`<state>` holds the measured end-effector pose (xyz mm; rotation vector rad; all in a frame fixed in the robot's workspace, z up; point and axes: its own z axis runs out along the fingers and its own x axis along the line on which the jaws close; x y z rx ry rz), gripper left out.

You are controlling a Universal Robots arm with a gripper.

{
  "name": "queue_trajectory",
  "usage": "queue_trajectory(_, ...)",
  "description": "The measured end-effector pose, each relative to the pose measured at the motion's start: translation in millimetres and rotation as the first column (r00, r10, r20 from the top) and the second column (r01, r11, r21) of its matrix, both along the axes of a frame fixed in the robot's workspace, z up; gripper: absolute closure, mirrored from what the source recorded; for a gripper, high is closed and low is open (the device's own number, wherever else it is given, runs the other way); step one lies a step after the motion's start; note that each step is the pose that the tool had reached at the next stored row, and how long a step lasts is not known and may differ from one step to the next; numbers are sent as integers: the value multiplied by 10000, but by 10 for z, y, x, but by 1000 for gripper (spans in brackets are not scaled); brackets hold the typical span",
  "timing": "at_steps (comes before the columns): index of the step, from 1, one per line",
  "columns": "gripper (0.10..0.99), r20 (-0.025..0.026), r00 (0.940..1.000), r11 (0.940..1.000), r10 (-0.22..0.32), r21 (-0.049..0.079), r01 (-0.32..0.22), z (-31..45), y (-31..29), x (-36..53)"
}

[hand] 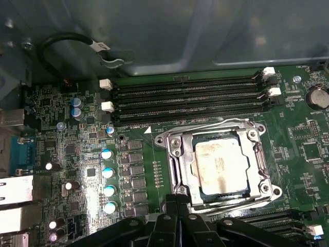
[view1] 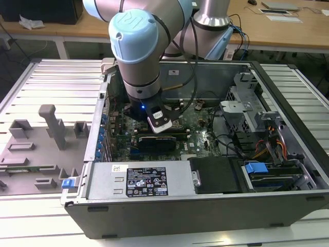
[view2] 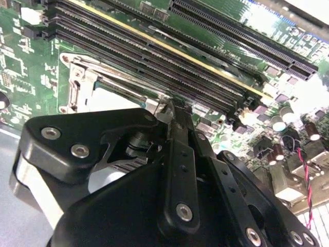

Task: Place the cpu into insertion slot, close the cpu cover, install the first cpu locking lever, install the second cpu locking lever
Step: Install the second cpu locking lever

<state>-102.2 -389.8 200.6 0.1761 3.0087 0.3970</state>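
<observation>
cpu (hand: 222,165) sitting in the slot, cover (hand: 257,154) down over it, gripper (hand: 177,198) at the socket edge, jaws look pinched together, tips half hidden, lever hard to make out

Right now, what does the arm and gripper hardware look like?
The arm is silver-grey tubing with pale blue joint caps; a black cable runs down to the wrist, where a small blue light glows beside a white block. The gripper is matte black: flat linkage bars pinned with silver screws, tapering into narrow fingers in both wrist views.
</observation>
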Motion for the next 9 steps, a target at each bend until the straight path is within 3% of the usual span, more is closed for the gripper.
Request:
queue_trajectory(3,980,-1,10000,10000,0,-3,0,95,0,0)
queue_trajectory(4,980,-2,10000,10000,0,-14,0,166,0,0)
queue_trajectory(6,980,-12,10000,10000,-12,-88,12,239,0,6)
queue_trajectory(9,980,-144,9999,9994,-75,-334,71,273,0,74)
